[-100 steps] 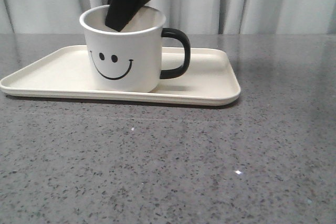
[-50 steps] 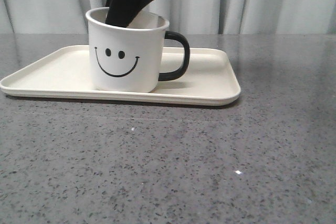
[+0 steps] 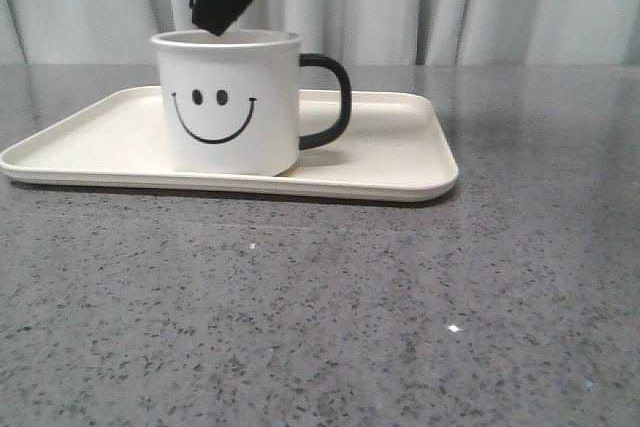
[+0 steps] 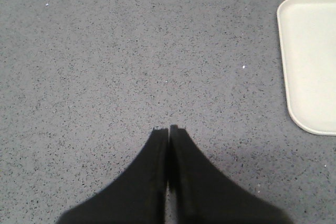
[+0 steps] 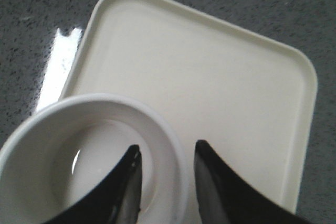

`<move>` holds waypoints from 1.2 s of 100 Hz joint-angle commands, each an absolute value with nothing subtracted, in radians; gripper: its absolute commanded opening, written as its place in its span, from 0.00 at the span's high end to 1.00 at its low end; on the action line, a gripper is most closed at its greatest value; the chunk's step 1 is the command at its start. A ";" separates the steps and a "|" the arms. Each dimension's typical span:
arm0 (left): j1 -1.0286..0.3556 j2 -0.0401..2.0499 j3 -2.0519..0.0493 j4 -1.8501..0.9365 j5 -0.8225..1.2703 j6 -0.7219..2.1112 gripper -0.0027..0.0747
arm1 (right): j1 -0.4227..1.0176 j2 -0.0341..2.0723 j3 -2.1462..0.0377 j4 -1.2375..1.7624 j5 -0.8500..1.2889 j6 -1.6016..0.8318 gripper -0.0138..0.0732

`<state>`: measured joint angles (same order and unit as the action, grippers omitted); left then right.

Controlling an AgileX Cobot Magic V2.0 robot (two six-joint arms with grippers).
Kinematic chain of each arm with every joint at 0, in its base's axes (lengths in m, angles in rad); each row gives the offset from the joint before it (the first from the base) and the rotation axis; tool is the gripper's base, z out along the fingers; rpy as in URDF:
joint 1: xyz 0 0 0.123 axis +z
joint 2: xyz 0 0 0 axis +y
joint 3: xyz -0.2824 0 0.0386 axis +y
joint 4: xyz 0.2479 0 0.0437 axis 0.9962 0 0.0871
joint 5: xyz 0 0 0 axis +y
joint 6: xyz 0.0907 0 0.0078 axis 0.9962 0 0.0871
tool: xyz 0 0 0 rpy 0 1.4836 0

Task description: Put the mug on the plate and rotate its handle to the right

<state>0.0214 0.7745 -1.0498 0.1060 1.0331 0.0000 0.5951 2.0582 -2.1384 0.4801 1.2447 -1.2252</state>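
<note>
1. Mug [image 3: 228, 102] upright on the plate [image 3: 395, 147], left of the plate's middle, smiley face toward the front camera, handle [image 3: 327, 99] pointing right.
2. Right hand [image 5: 164, 153] tilted just above the mug's rim, fingers [image 5: 215, 174] parted, one over the inside and one outside the wall, gripping nothing.
3. Left hand [image 4: 168, 129] high over bare grey tabletop [image 4: 105, 51], fingers pressed together and empty, plate's corner off to one side, well apart.
</note>
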 commanded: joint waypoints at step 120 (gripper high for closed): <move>0.023 0.773 -1.075 0.105 0.967 -0.008 0.99 | 0.093 1.818 -2.584 0.721 1.234 -0.760 0.44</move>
